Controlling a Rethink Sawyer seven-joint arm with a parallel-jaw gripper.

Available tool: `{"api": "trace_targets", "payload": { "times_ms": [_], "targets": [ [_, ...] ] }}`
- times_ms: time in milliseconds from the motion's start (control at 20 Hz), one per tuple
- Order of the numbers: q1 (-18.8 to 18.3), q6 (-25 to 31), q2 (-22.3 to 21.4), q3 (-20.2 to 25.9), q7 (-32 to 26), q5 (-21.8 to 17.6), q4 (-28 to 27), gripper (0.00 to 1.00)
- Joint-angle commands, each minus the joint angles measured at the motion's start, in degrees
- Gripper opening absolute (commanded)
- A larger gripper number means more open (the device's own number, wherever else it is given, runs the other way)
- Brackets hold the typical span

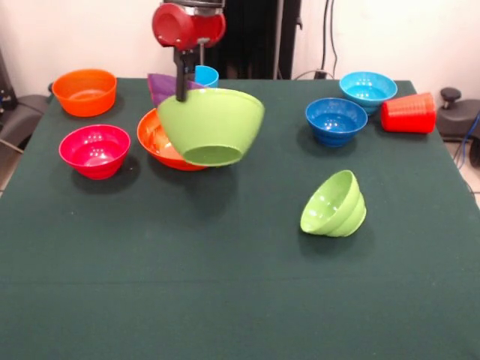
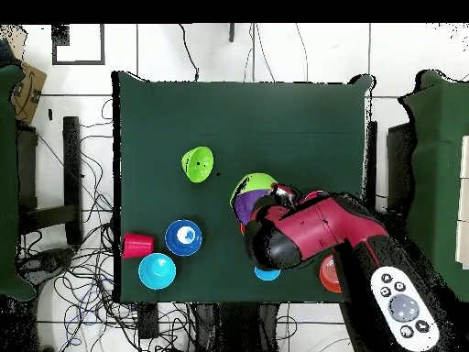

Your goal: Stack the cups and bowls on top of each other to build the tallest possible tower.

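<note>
The jaws (image 1: 182, 91) pinch the rim of the big lime green bowl (image 1: 211, 125) and hold it up in the air, tipped so its flat bottom faces the camera. Right under and behind it sits the big orange bowl (image 1: 155, 139) on the tabletop (image 1: 225, 292). The big purple bowl (image 1: 161, 85) is up in the air too, nested in the big lime green one, and the light blue cup (image 1: 206, 75) peeks out beside the arm.

To the left in the front view are the pink-red bowl (image 1: 94, 150) and, further back, the small orange bowl (image 1: 85, 91), both standing upright and apart.

On the other side, the dark blue bowl (image 1: 336, 120) stands upright. The light blue bowl (image 1: 367, 90) is just behind it. The red cup (image 1: 409, 113) lies on its side next to them, near the edge.

The small lime green bowl (image 1: 334, 204) lies tipped over by itself, nearer the middle.

From above, the red arm (image 2: 307, 231) covers most of the bowls under it.
</note>
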Motion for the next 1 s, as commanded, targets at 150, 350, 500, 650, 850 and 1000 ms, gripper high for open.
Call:
{"api": "trace_targets", "payload": {
  "times_ms": [150, 350, 500, 650, 850, 1000],
  "targets": [
    [0.36, 14.2, 3.06, 2.67, -16.08, 0.89, 2.65, 0.0],
    [-0.98, 18.01, 3.78, 4.82, -17.4, 3.93, 2.67, 0.0],
    [-2.29, 21.21, 3.38, 6.69, -17.79, 7.36, 2.78, 0.0],
    [-3.29, 23.34, 3.01, 8.28, -17.87, 9.69, 3.04, 0.0],
    [-4.78, 25.99, 3.09, 9.8, -18.39, 10.81, 3.62, 0.0],
    [-5.1, 28.05, 3.0, 10.96, -18.42, 11.52, 3.8, 0.0]
  ]
}}
